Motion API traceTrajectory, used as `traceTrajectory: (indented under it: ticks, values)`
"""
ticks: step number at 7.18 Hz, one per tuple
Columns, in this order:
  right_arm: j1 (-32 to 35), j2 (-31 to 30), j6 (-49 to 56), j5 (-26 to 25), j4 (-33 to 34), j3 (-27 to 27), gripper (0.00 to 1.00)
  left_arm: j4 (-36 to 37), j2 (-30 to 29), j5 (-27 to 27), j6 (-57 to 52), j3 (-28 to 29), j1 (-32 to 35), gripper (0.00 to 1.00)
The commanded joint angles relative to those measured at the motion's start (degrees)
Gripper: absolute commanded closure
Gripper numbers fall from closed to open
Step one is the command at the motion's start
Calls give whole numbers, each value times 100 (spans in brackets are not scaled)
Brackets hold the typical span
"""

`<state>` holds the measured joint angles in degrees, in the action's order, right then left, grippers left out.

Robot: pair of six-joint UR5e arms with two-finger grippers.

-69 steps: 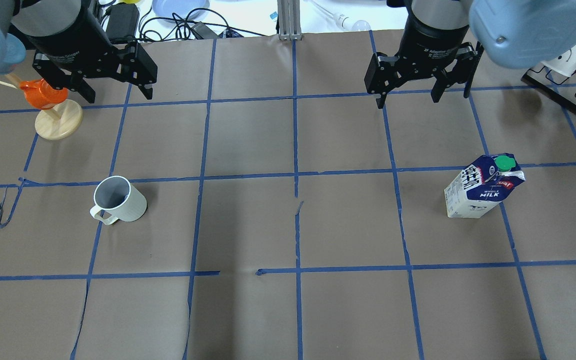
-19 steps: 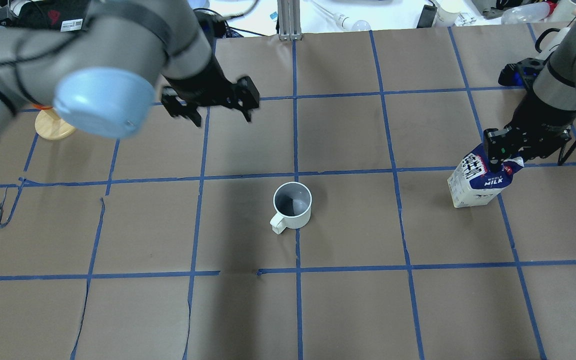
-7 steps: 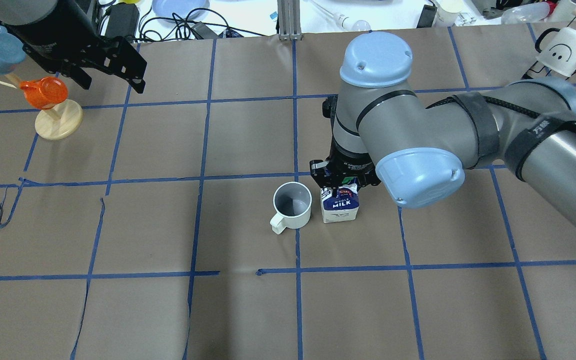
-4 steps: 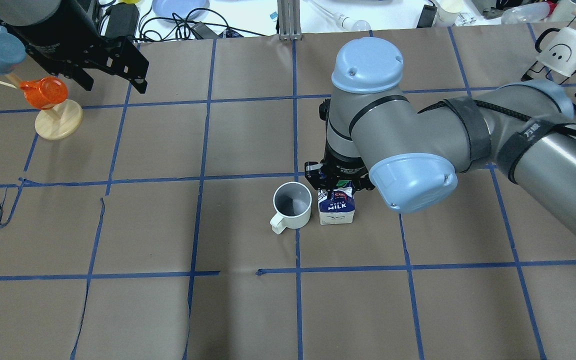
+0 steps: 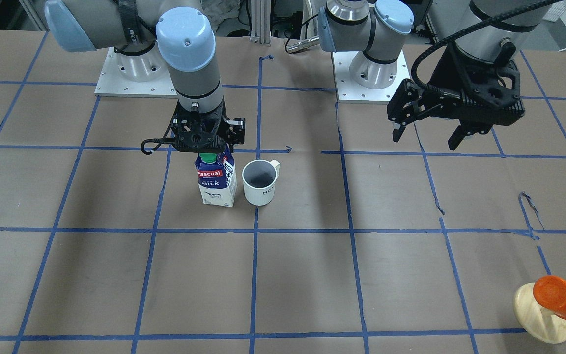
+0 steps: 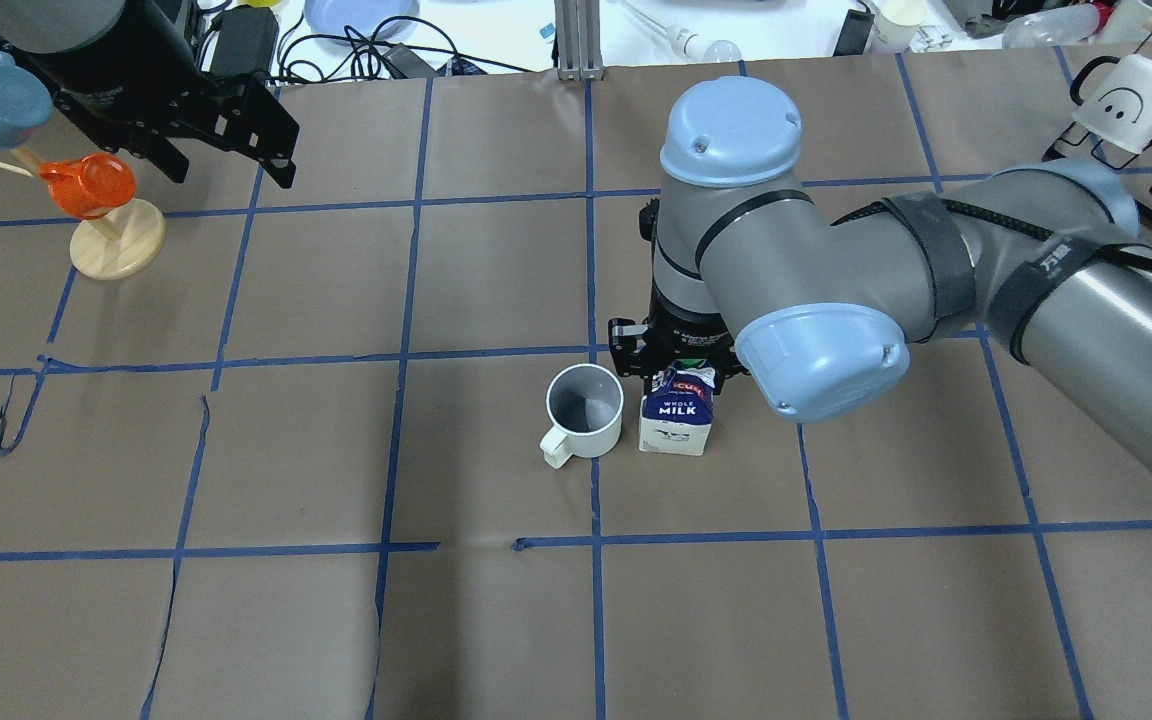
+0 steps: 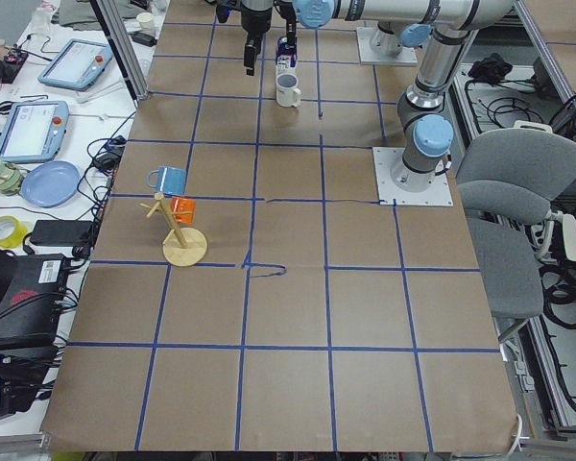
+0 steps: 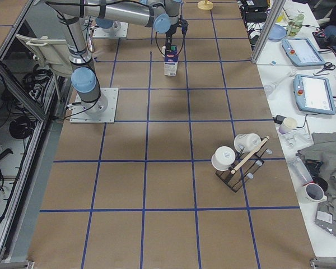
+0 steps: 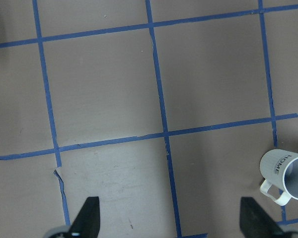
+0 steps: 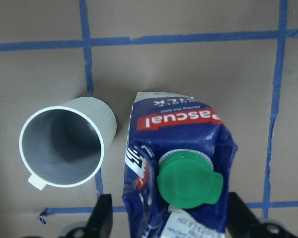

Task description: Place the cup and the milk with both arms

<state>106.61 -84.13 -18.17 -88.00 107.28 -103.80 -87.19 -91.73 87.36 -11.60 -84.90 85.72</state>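
The white cup [image 5: 258,184] stands upright on the brown paper near the table's middle; it also shows in the overhead view [image 6: 586,410] and the right wrist view [image 10: 64,148]. The milk carton [image 5: 216,184] stands upright right beside it, a small gap between them [image 6: 676,425]. My right gripper [image 5: 208,150] hangs straight over the carton's top, its fingers open on either side of the green cap [image 10: 188,178]. My left gripper [image 6: 231,175] is open and empty, raised at the far left, well away from the cup [image 9: 285,173].
A wooden stand [image 6: 116,245] with an orange cup [image 6: 86,188] and a blue cup [image 6: 1,100] is just left of my left gripper. A black rack with white mugs [image 6: 1136,95] stands at the far right. Cables and a plate lie beyond the far edge.
My right gripper brought the carton from the table's right side to beside the cup, shifting slightly left over the last second. My left gripper left the cup there and drew back to the far left.
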Motion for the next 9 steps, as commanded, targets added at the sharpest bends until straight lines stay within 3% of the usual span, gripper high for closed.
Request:
traceTrajectory:
  ticks: [1,3,4,5,7,9]
  values:
    - [-192,-7,138,-33,-240,908,0,-9,-2,0,0,-9,-2,0]
    - [-770,-24,138,-16,-1695,2025,0,-18,-11,0,9,-9,15,0]
    - [-1060,-103,138,-24,-2154,2292,0,-18,-11,0,9,-18,15,0]
    - [-1385,-225,190,-25,-2219,2294,0,-9,24,0,17,-105,15,0]
    - [-1599,-279,1555,-59,-2168,2259,0,9,59,0,96,-185,15,0]
    - [-1573,-262,1623,-112,-2132,2250,0,9,15,44,316,-141,15,0]
